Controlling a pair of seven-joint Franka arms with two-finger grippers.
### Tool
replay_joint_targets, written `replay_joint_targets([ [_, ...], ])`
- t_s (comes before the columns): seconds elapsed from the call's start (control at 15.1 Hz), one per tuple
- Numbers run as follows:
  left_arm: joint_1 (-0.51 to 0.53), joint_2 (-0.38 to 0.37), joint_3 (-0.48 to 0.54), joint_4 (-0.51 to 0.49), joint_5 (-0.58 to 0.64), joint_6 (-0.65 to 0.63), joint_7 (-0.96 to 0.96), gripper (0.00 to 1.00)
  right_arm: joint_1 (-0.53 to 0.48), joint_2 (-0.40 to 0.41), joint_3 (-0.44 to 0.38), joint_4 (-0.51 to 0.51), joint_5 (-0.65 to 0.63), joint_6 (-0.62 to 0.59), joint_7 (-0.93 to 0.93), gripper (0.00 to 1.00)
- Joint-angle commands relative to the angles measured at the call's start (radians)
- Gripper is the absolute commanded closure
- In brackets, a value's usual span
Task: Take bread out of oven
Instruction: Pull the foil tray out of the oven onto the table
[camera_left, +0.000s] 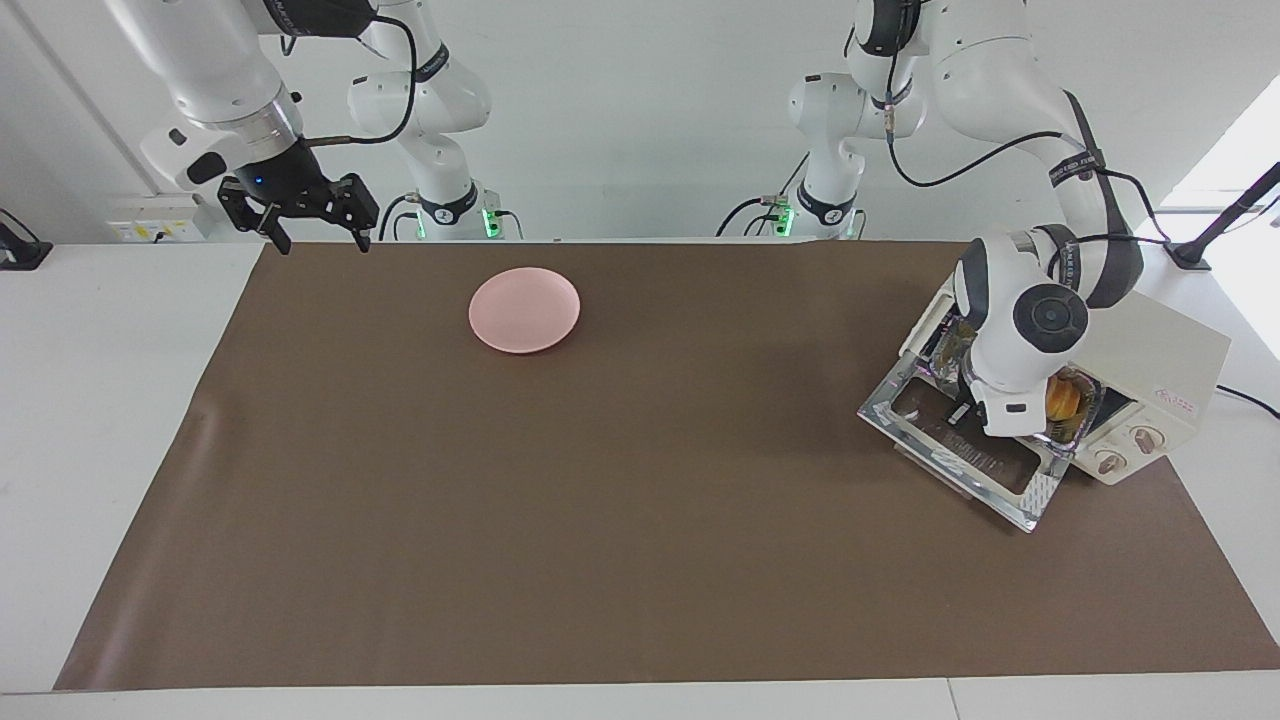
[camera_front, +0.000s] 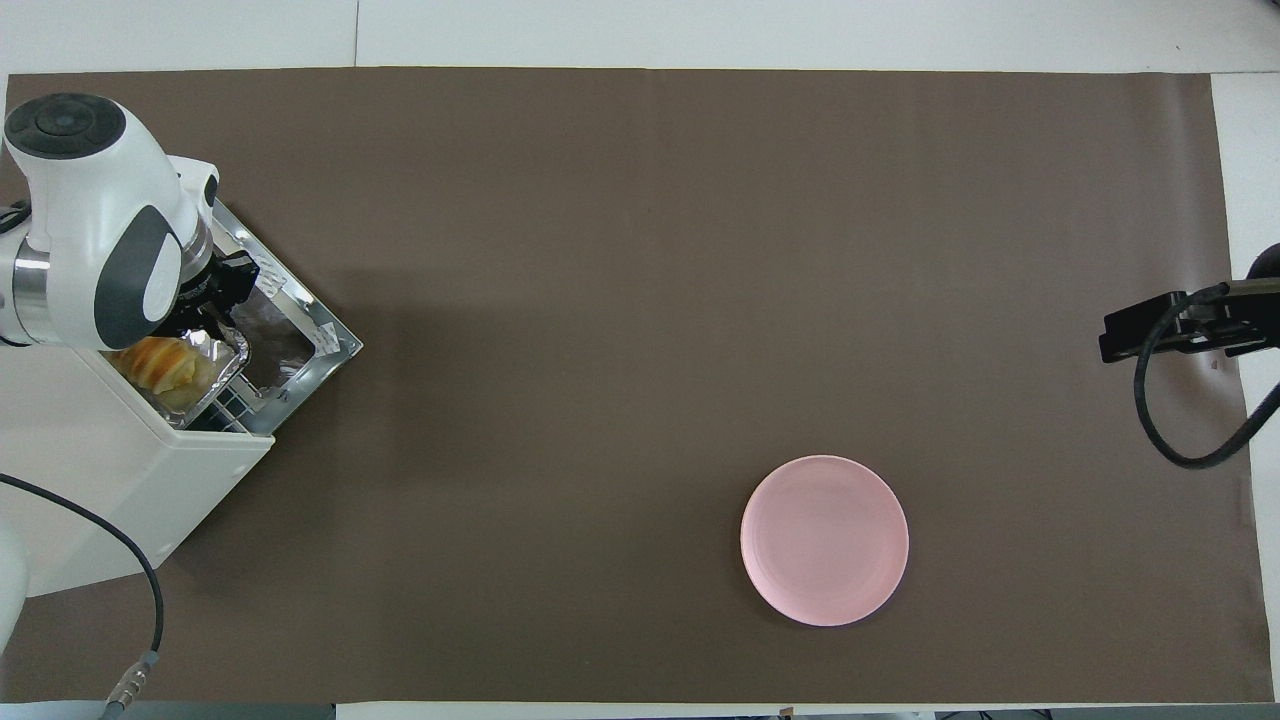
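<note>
The cream-white oven (camera_left: 1170, 350) stands at the left arm's end of the table with its glass door (camera_front: 300, 340) dropped open. The golden bread (camera_front: 160, 362) lies in a silver foil tray (camera_front: 222, 365) that sticks partway out of the oven mouth over the door. In the facing view only one end of the bread (camera_left: 1062, 398) shows past the wrist. My left gripper (camera_front: 215, 300) is low over the door at the tray's front rim and appears shut on it; its wrist hides most of the fingers. My right gripper (camera_left: 325, 240) waits open above the table at the right arm's end.
A round pink plate (camera_left: 524, 309) sits on the brown mat (camera_left: 600, 500), toward the right arm's side and near the robots. The oven's cable (camera_front: 120, 560) trails off the table edge beside the oven.
</note>
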Motion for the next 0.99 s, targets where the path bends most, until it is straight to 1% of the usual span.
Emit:
replay_joint_targets([
  [0.0, -0.023, 0.006, 0.002, 0.063, 0.039, -0.023, 0.063, 1.00, -0.013, -0.009, 0.009, -0.008, -0.009, -0.009, -0.020, 0.00],
  [0.13, -0.073, 0.030, 0.002, 0.132, 0.035, -0.031, 0.095, 1.00, -0.013, -0.009, 0.009, -0.008, -0.009, -0.009, -0.018, 0.00],
  [0.26, -0.128, 0.069, -0.004, 0.224, 0.027, -0.054, 0.103, 1.00, -0.011, -0.009, 0.009, -0.008, -0.009, -0.009, -0.020, 0.00],
  [0.4, -0.235, 0.095, -0.023, 0.285, 0.026, -0.060, 0.167, 1.00, -0.011, -0.009, 0.009, -0.008, -0.009, -0.009, -0.020, 0.00],
  [0.53, -0.389, 0.098, -0.030, 0.302, 0.004, -0.111, 0.166, 1.00, -0.013, -0.009, 0.009, -0.008, -0.009, -0.009, -0.020, 0.00],
  [0.6, -0.458, 0.106, -0.029, 0.301, -0.046, -0.105, 0.163, 1.00, -0.013, -0.009, 0.009, -0.008, -0.009, -0.009, -0.018, 0.00],
  [0.73, -0.596, 0.155, -0.026, 0.304, -0.077, -0.087, 0.155, 1.00, -0.013, -0.009, 0.009, -0.008, -0.009, -0.009, -0.018, 0.00],
  [0.86, -0.685, 0.204, -0.026, 0.304, -0.088, -0.033, 0.099, 1.00, -0.011, -0.009, 0.009, -0.008, -0.009, -0.009, -0.018, 0.00],
  [0.93, -0.702, 0.204, -0.026, 0.304, -0.109, -0.028, 0.089, 1.00, -0.013, -0.009, 0.009, -0.008, -0.009, -0.009, -0.018, 0.00],
])
